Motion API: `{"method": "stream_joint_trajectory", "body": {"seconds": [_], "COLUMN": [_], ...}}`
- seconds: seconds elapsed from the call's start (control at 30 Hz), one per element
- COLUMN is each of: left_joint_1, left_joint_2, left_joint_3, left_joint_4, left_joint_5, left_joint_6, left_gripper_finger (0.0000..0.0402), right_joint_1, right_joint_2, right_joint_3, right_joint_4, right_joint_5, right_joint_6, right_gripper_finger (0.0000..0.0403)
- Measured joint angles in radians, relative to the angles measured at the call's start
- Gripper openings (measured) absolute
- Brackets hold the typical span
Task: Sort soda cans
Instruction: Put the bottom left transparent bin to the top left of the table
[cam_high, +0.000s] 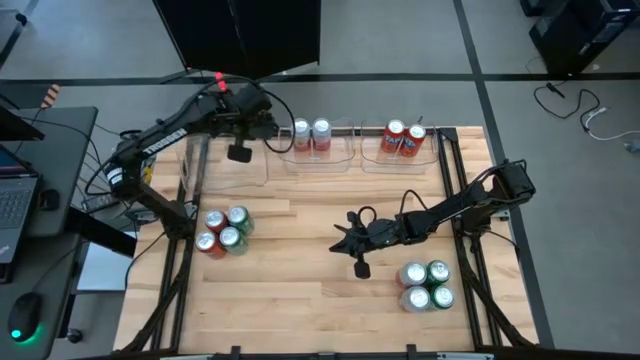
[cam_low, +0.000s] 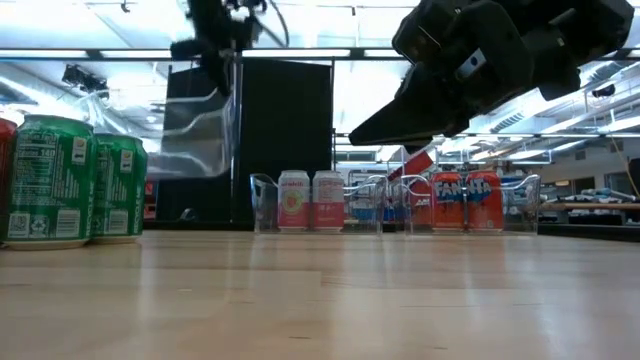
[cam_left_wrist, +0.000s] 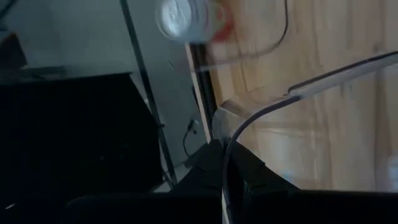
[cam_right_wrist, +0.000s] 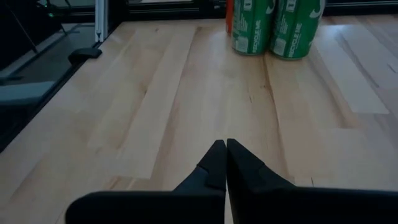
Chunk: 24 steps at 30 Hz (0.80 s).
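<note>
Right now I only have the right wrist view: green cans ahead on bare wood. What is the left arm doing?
Observer: Its jaws are shut on the wall of an empty clear tray, held up off the table at the back left.
Operator: Any cans in trays?
Observer: Two silver-white cans stand in the middle tray.
Operator: And the reds?
Observer: Two red cans stand in the right tray; two more sit beyond your green ones.
</note>
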Motion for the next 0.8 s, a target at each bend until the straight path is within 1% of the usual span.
{"method": "stream_joint_trajectory", "body": {"seconds": [0.13, 0.37, 0.5, 0.67, 0.8], "left_joint_1": [0.043, 0.081, 0.097, 0.106, 0.105], "left_joint_2": [-0.002, -0.002, -0.002, -0.002, -0.004], "left_joint_3": [-0.114, -0.277, -0.338, -0.385, -0.404], "left_joint_4": [0.067, 0.222, 0.289, 0.343, 0.350], "left_joint_5": [0.002, 0.062, 0.115, 0.120, 0.120], "left_joint_6": [0.046, 0.123, 0.131, 0.124, 0.104], "left_gripper_finger": [0.0000, 0.0000, 0.0000, 0.0005, 0.0024], "right_joint_1": [0.000, 0.000, 0.000, 0.000, 0.000], "right_joint_2": [0.000, 0.000, 0.000, 0.000, 0.000], "right_joint_3": [0.000, 0.000, 0.000, 0.000, 0.000], "right_joint_4": [0.009, 0.008, 0.008, 0.008, 0.008], "right_joint_5": [0.000, 0.000, 0.000, 0.000, 0.000], "right_joint_6": [-0.003, 0.002, 0.004, 0.004, 0.004], "right_gripper_finger": [0.0000, 0.0000, 0.0000, 0.0000, 0.0000]}}
